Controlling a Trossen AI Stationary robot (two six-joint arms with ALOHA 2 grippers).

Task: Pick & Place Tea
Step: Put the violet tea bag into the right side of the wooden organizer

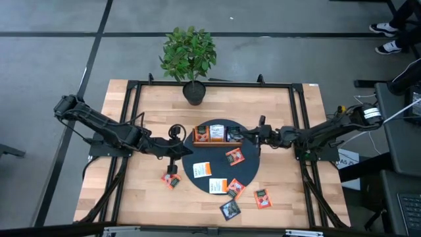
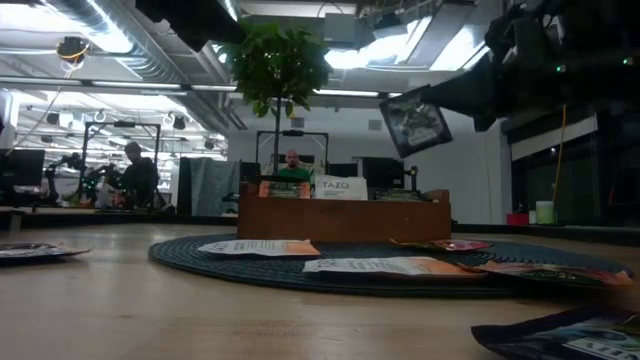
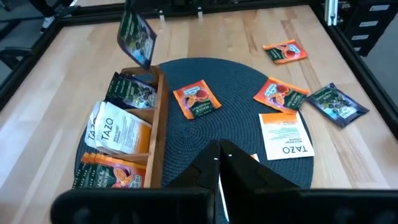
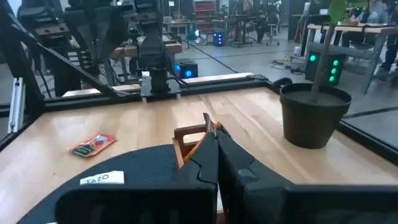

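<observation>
On the dark round mat (image 1: 245,172), orange and white sachets (image 1: 235,157); right end effector (image 1: 242,135) grips dark sachet (image 3: 137,37)

Your right gripper (image 1: 248,136) is stretched in toward table centre, arm low and near level, fingers pinched on a dark tea sachet (image 2: 415,120) held in the air. Your left gripper (image 1: 176,150) reaches in from the opposite side, fingers closed, apparently w/ nothing between them.
</observation>
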